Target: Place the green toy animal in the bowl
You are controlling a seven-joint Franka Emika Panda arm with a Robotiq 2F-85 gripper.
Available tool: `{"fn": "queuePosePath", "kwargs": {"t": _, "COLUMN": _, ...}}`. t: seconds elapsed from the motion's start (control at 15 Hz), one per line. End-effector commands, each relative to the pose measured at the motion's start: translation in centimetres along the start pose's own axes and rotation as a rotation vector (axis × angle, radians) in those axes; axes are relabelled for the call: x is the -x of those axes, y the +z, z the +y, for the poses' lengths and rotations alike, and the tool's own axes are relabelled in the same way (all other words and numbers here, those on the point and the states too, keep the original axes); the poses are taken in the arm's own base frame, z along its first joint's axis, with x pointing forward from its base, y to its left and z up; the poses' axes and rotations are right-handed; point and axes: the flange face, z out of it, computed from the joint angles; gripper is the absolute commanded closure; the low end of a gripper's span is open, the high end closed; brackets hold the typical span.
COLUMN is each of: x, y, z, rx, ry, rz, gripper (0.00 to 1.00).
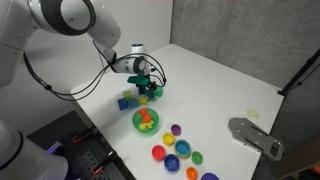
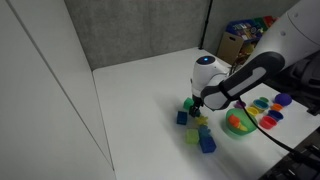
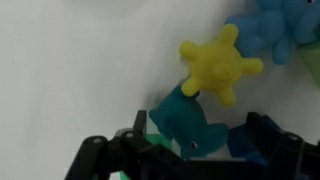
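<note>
table: white, matte (image 1: 225, 75)
back wall: dark grey panel (image 2: 140, 30)
side wall: white board (image 2: 40, 90)
far corner: cardboard box (image 2: 233, 47)

Small coloured cups (image 1: 158, 152) cluster on the white table (image 1: 220, 80) near a flat grey object (image 1: 255, 137), blue blocks (image 2: 207, 144) farther off.

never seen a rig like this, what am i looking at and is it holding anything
A white robot arm with a two-fingered gripper at its tip. Two pictures come from cameras standing off the table; the third from a camera on the wrist, looking past the fingers. On the white table lie blue blocks, a green bowl and little coloured cups. In the wrist view the green toy animal sits between the fingers, beside a yellow star-shaped toy. It is not gripped; the fingers are open.
</note>
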Motion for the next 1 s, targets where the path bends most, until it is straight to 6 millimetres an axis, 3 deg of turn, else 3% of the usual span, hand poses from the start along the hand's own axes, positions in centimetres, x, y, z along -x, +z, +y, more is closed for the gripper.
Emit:
{"fn": "queuePosePath", "kwargs": {"t": 0.0, "x": -0.5, "y": 0.8, "z": 0.3, "rx": 0.041, "ry": 0.014, "rz": 0.012, "gripper": 0.00}}
{"fn": "queuePosePath", "kwargs": {"t": 0.07, "x": -0.4, "y": 1.0, "z": 0.4, "rx": 0.048, "ry": 0.016, "rz": 0.011, "gripper": 0.25}}
{"fn": "queuePosePath", "kwargs": {"t": 0.13, "x": -0.4, "y": 1.2, "z": 0.5, "rx": 0.050, "ry": 0.016, "rz": 0.008, "gripper": 0.25}}
{"fn": "queuePosePath", "kwargs": {"t": 0.4, "x": -0.3, "y": 1.2, "z": 0.6, "rx": 0.064, "ry": 0.026, "rz": 0.005, "gripper": 0.60}}
{"fn": "queuePosePath", "kwargs": {"t": 0.73, "x": 0.1, "y": 0.4, "z": 1.7, "rx": 0.068, "ry": 0.055, "rz": 0.002, "gripper": 0.95}}
{"fn": "queuePosePath", "kwargs": {"t": 0.87, "x": 0.4, "y": -0.6, "z": 2.9, "rx": 0.071, "ry": 0.075, "rz": 0.005, "gripper": 0.91}}
{"fn": "queuePosePath", "kwargs": {"t": 0.93, "x": 0.6, "y": -1.0, "z": 3.5, "rx": 0.070, "ry": 0.087, "rz": 0.008, "gripper": 0.96}}
